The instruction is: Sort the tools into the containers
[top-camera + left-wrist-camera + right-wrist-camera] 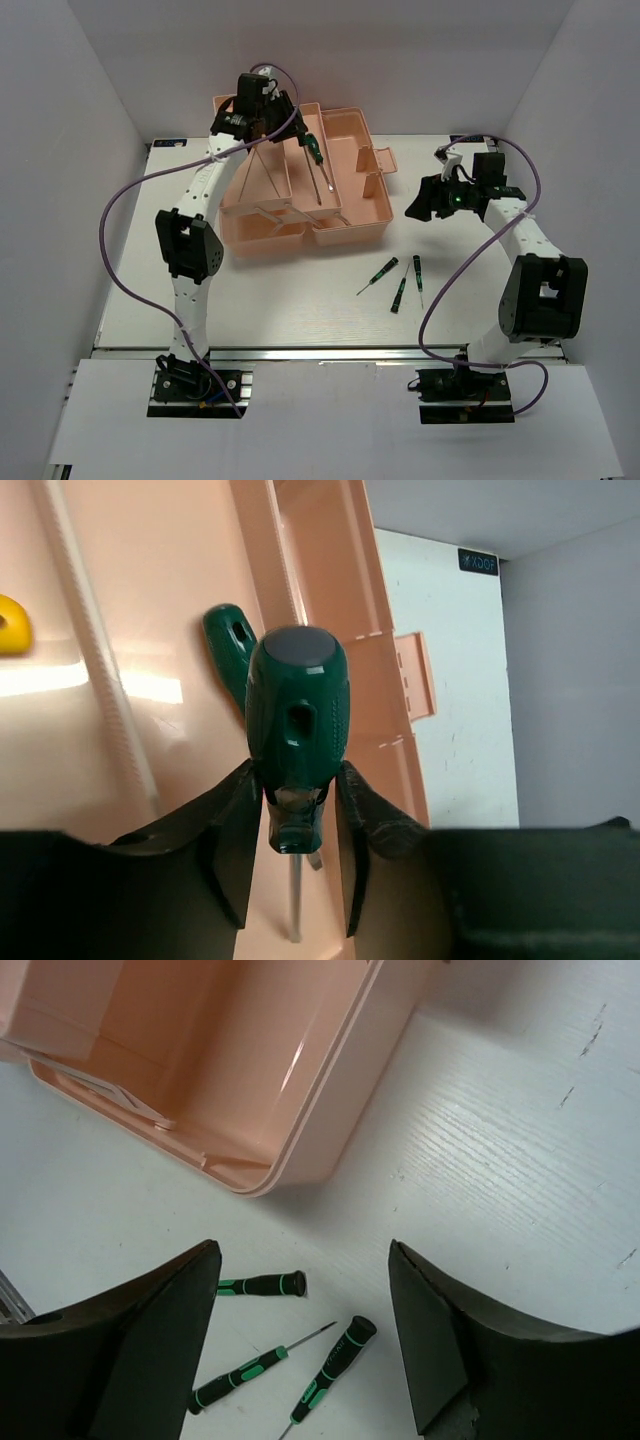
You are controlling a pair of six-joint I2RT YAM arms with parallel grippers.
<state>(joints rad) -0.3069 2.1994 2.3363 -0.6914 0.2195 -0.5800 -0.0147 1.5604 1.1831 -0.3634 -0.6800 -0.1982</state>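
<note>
Between left fingers (pixel 232 852): large screwdriver (pixel 297 705), clamped, over toolbox (pixel 150 610).
Right fingers (pixel 150 1332): spread, empty.
Risk: round handle slips; screwdriver drops into toolbox.

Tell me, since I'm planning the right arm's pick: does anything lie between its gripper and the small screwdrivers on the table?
Nothing visible does. The right gripper is open above bare table, the three small screwdrivers lie exposed nearby, and the toolbox stands clear to one side.
</note>
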